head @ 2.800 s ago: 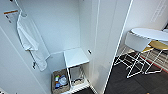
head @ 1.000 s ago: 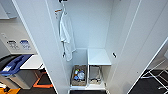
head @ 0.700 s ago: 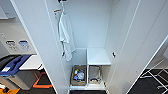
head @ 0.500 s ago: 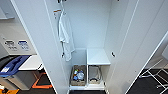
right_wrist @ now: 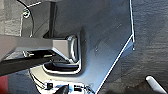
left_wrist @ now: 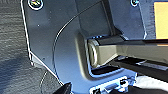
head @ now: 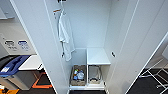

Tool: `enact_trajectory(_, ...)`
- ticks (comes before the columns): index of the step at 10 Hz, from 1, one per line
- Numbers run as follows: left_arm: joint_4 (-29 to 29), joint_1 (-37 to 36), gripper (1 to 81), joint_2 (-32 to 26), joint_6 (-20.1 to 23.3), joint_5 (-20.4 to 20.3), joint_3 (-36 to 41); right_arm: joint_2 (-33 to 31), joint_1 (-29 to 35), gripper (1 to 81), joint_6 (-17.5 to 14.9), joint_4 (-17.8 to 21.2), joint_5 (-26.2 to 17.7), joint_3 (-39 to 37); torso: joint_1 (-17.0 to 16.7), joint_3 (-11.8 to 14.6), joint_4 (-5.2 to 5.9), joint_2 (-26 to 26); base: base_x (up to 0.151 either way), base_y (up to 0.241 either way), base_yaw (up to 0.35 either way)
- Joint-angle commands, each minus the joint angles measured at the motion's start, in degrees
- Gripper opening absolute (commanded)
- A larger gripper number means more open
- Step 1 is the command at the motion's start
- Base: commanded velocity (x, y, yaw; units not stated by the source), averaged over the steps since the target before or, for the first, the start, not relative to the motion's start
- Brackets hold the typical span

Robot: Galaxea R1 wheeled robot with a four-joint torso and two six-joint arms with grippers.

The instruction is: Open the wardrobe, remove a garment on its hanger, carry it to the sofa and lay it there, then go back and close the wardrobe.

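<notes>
Wardrobe (head: 140, 37) open before me.
A white shirt (head: 65, 37) hangs upper left inside; I cannot tell my jaws' state.

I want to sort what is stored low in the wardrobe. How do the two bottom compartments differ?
The left compartment holds a brown basket of mixed small items; the right compartment holds a pale, plain container. The left compartment has no shelf over it; the right sits under a white shelf. Both are open at the front, on the wardrobe floor.
</notes>
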Motion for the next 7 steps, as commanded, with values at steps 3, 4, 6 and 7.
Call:
enact_trajectory(3,-1.02,-1.17,81.1,-0.42,-0.25,3.61,0.21,1.94,0.8,81.1,0.28,0.45,-3.56,-4.79,0.01,0.0,0.0,0.0,0.0,0.0,0.0)
enact_trajectory(4,-1.02,-1.17,81.1,-0.51,-0.25,3.61,0.21,2.12,0.89,81.1,0.19,0.45,-3.56,-5.23,0.01,0.0,0.0,0.0,0.0,0.0,0.0)
enact_trajectory(6,-1.11,-1.17,81.1,-0.51,-0.25,3.61,0.3,2.12,0.88,81.1,0.19,0.28,-3.65,-5.23,0.01,0.0,0.0,0.0,0.032,0.0,0.0)
enact_trajectory(7,-1.02,-1.17,81.1,-0.51,-0.25,3.61,0.3,2.12,0.8,81.1,0.19,0.37,-3.65,-5.23,0.01,0.0,0.0,0.02,0.075,0.0,0.0)
